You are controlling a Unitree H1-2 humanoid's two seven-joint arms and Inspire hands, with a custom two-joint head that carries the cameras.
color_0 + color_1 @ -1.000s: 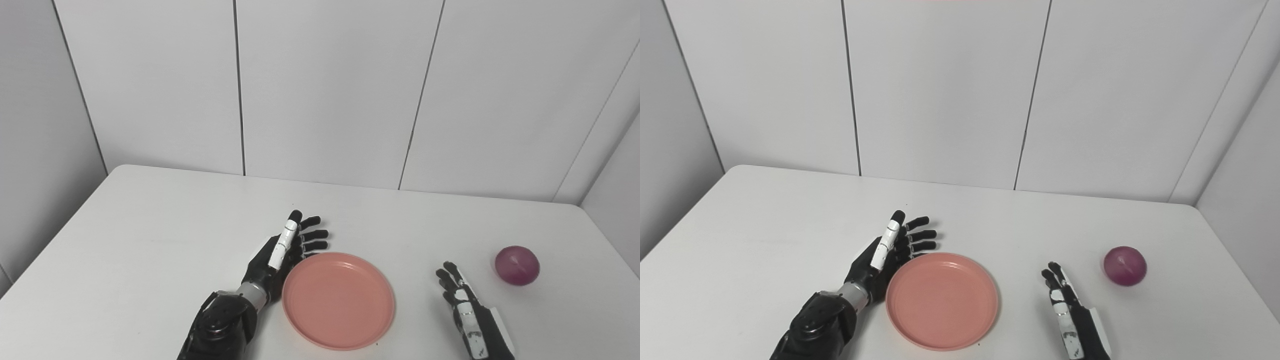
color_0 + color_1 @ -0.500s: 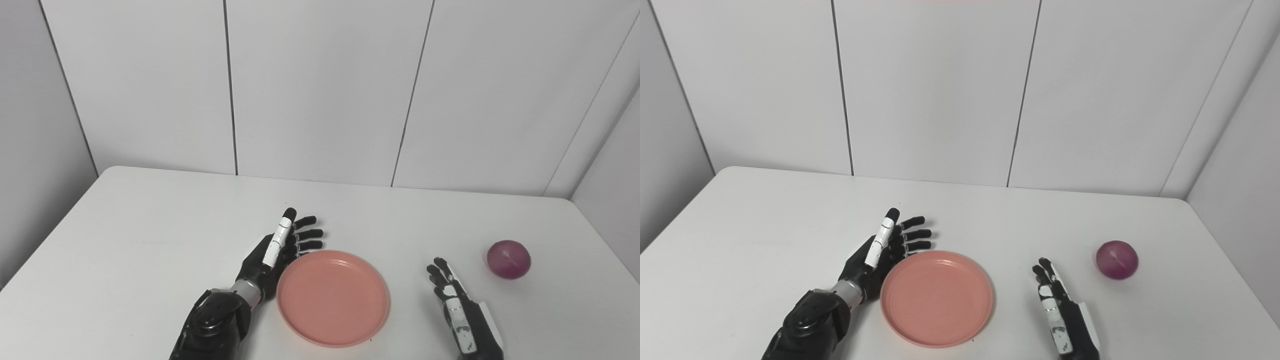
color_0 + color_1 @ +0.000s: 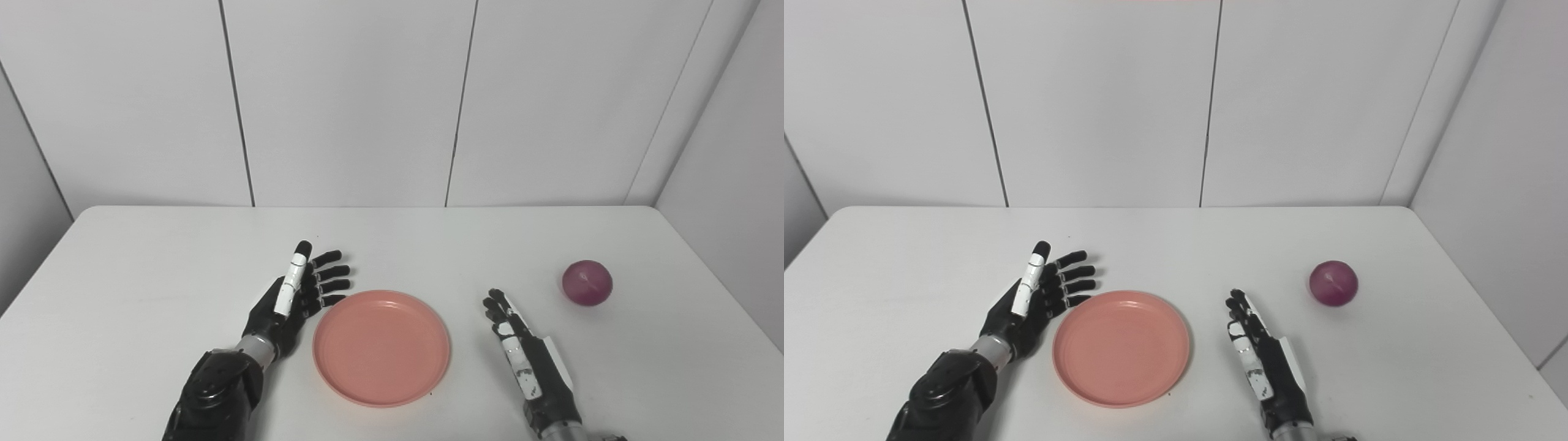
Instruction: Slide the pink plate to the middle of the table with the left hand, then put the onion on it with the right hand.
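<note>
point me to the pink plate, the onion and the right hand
pink plate [image 3: 381,346], left eye view, middle of its flat inner face
onion [image 3: 587,282], left eye view, centre of its rounded skin
right hand [image 3: 1260,356], right eye view, back of the hand

Both hands are black, jointed and slim, built like a skeleton glove with separate segmented fingers. The left hand carries a white panel running along its uppermost finger, capped by a black tip, with thin dark seams crossing the white. Its wrist is a short silver-grey metal ring, and behind that the forearm swells into a glossy black shell with rounded, bulging housings that catch the light. The right hand shows white patches on its back, speckled with small dark marks, and a flat white plate along its outer edge. A grey metallic collar shows at its wrist near the bottom edge.
</note>
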